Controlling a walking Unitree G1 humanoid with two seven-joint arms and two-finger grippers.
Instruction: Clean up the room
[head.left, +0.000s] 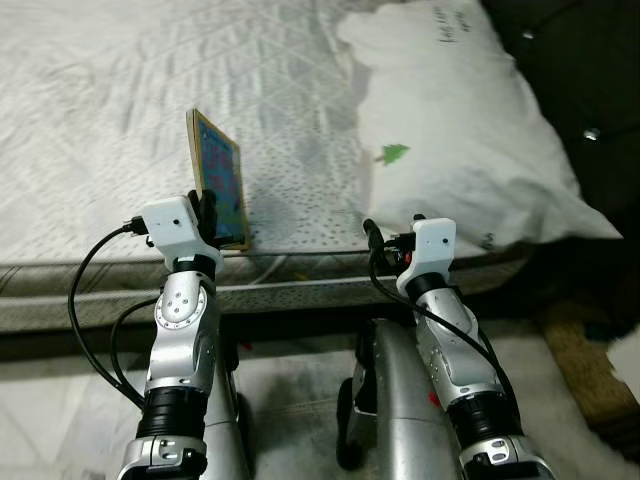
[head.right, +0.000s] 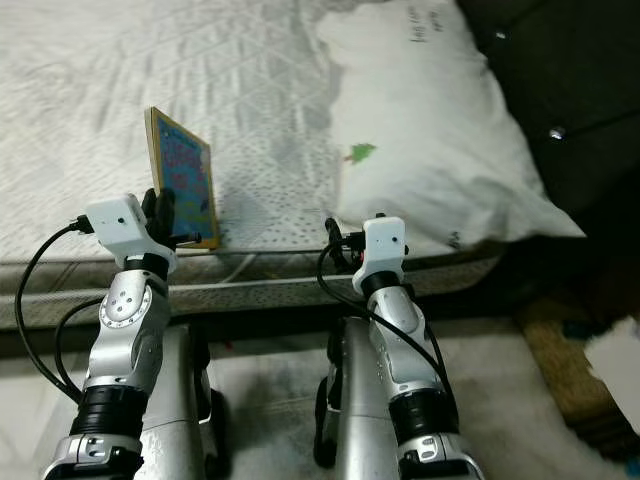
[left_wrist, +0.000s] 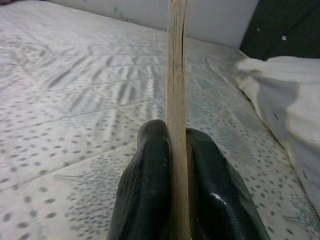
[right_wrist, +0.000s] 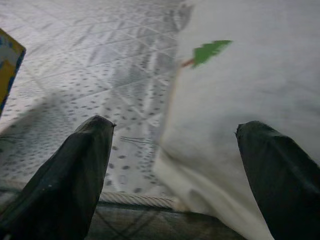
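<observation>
- The left claw (left_wrist: 175, 200) is clenched on a thin, flat book (head.left: 220, 180); in the left wrist view its two black fingers (left_wrist: 147, 185) press on either face of the pale edge, which rises straight between them.
- The grip sits at the book's lower end, so most of the book stands free above the claw. Holding it by the faces this way likely keeps it from slipping or swinging.
- The book stands upright on its long axis, top pointing up and slightly away from the robot. Its colourful blue cover with a yellow border faces the robot's right, toward the pillow.
- The book hangs over the near edge of the bed (head.left: 100, 120); its lower corner seems to be at or just above the mattress, though the claw hides the contact.
- The right claw (right_wrist: 175, 170) is released, fingers spread wide and holding nothing. It hovers just at the bed's edge, aimed at the seam where the mattress meets the pillow.
- A large white pillow (head.left: 450, 110) with a small green tree print lies at the robot's right, well apart from the book.
- The mattress has a grey dotted, quilted cover. Beyond the pillow, a dark headboard (head.left: 590, 70) stands.
</observation>
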